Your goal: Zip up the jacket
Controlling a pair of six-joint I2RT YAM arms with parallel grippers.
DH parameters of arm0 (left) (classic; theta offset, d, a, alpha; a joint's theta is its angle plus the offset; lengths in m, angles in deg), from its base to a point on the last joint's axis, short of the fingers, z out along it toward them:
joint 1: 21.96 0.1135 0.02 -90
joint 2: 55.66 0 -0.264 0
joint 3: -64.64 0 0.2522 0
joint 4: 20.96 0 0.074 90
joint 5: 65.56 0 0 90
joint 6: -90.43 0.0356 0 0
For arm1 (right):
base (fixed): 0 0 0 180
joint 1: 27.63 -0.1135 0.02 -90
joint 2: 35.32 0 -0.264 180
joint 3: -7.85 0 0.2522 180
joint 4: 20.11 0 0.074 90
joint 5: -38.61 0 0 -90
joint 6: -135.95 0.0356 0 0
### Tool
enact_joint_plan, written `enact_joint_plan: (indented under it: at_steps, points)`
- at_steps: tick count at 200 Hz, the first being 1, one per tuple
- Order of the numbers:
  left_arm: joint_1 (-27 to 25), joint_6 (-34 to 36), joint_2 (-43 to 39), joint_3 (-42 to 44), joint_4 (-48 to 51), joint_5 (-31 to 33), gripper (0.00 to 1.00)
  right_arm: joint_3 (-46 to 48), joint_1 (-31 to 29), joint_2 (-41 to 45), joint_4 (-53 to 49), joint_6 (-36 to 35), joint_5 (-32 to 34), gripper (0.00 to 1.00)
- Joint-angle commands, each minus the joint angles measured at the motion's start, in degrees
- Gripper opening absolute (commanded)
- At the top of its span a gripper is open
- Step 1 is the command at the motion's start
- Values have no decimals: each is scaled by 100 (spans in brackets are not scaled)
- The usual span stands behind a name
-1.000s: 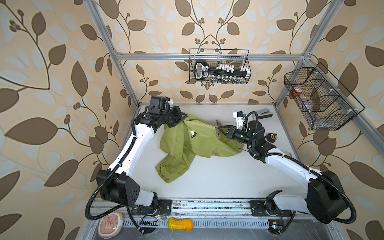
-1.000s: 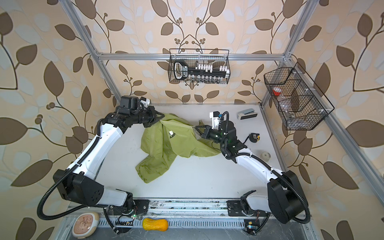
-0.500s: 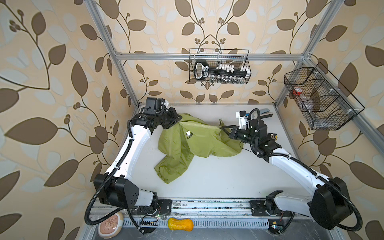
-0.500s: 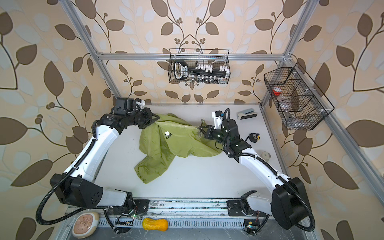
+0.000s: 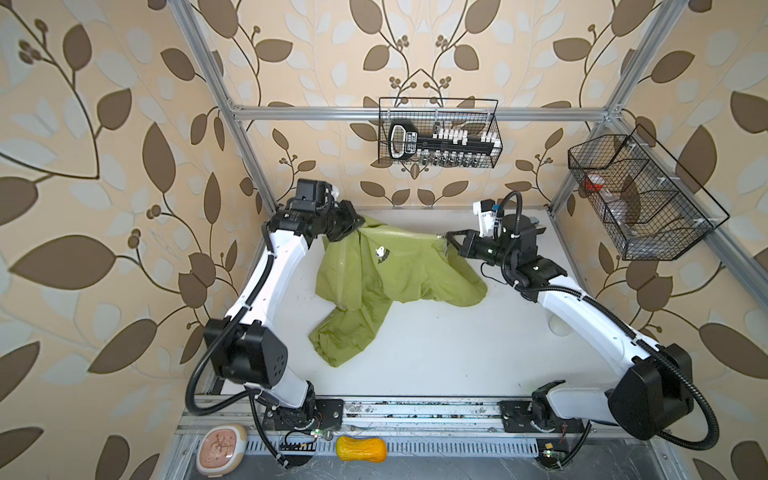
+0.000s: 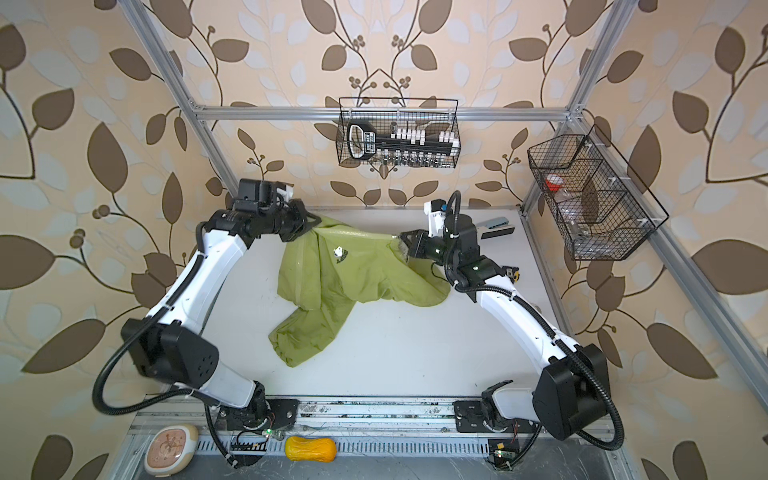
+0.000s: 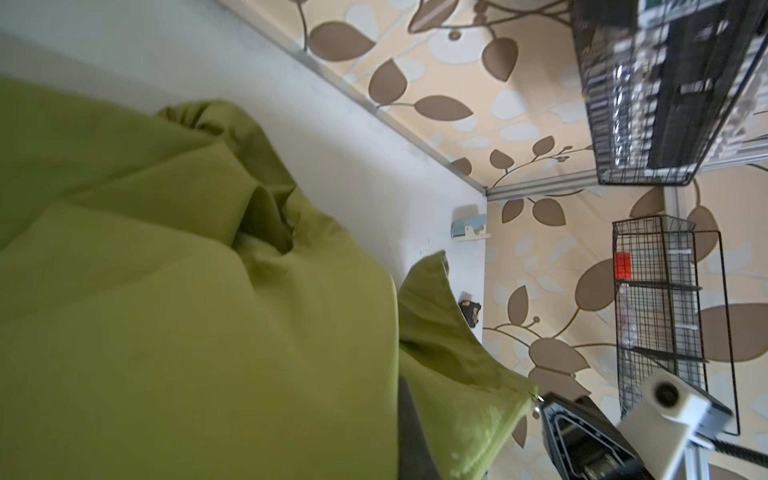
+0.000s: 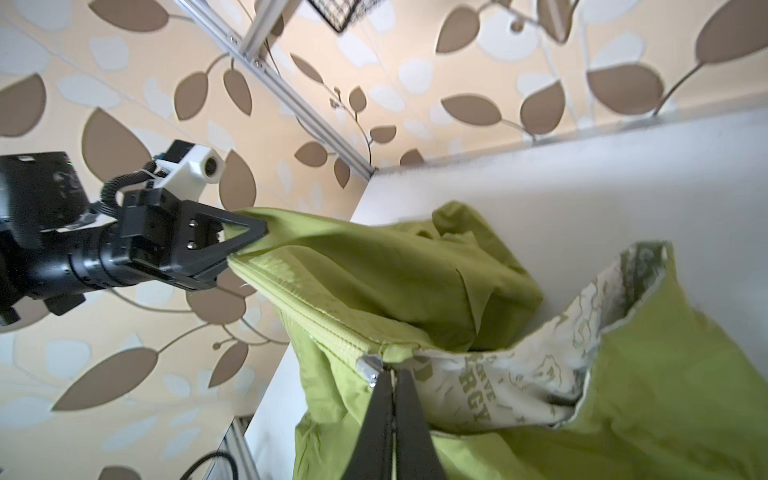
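Olive-green thin fabric: jacket (image 5: 374, 282) lies on the white tabletop (image 5: 457, 340), centre toward 12 o'clock in both top views. One sleeve (image 5: 345, 332) trails off toward 7 o'clock.

Left claw (image 5: 357, 224), at about 11 o'clock on the tabletop, is clamped tight on one end of the jacket's front edge. The right wrist view shows this best: fabric is bunched between its closed tips (image 8: 257, 232).

Right claw (image 5: 449, 240), at about 1 o'clock, has its tips pressed together with no gap, pinched on the jacket right at the metal slider (image 8: 369, 368). I cannot tell whether they hold the pull tab or the cloth just beside it.

The front edge is lifted off the tabletop and drawn into a taut line between the two claws.

Progress (judgement):
- The zip (image 8: 316, 316) reads as closed along the whole run from the left claw to the slider.
- Past the slider the jacket gapes and the white printed lining (image 8: 519, 374) shows. This looks like the collar or hood opening, not unzipped teeth, but the view is too close to be sure.
- Most of the travel looks done. What may be left is a short last pull to the collar, then letting go.
- The small white patch (image 5: 380, 254) faces up just beside the taut edge.
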Motion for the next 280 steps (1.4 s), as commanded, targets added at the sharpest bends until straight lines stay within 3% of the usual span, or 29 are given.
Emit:
enact_joint_plan:
  at_steps: [1,21,39,51,65,77,96,111,133,160,180,221,236,245,255,270,275,280]
  points:
    - [155,506,730,-1587,21,421,0,-839,398,-209,-512,-293,472,0]
    - [156,610,1598,-3148,677,301,0,-1355,611,-360,-808,-409,498,0]
    - [151,639,1890,-3421,1062,174,0,-1551,698,-463,-1134,-588,538,0]
    - [137,673,1749,-2884,1019,104,0,-1352,706,-432,-1188,-645,532,0]
    - [133,667,1320,-1572,659,141,3,-926,707,-362,-1163,-721,562,0]
    - [138,656,940,-576,339,202,11,-513,710,-302,-1171,-778,671,0]
    - [149,639,482,612,-41,440,34,166,705,-245,-1163,-850,811,0]
    - [207,727,370,934,57,819,42,467,714,-383,-1288,-912,885,0]
    - [432,898,472,704,708,1365,56,620,748,-631,-1464,-997,996,0]
    - [553,1140,315,311,1191,2093,71,480,776,-622,-1704,-1108,1235,51]
    - [574,1230,44,93,1447,2559,76,235,786,-455,-1961,-1196,1468,68]
    - [642,1550,-1673,1089,150,3180,80,-139,815,241,-2375,-1511,2431,77]
    - [638,1626,-2550,2038,-1145,3188,99,-107,819,647,-2263,-1409,3404,77]
    - [640,1814,-3089,2734,-2096,3097,99,4,820,935,-1989,-1431,3920,78]
    - [637,1920,-3574,3444,-2986,3134,99,196,870,1274,-1531,-1661,3805,81]
    - [641,1600,-4131,4168,-3603,3871,99,909,871,1841,-469,-1894,3776,74]
    - [640,1347,-4244,4321,-3738,4206,99,1204,874,2043,-68,-2005,3782,81]
    - [639,1233,-4320,4447,-3818,4407,99,1496,889,2241,200,-2129,3819,97]
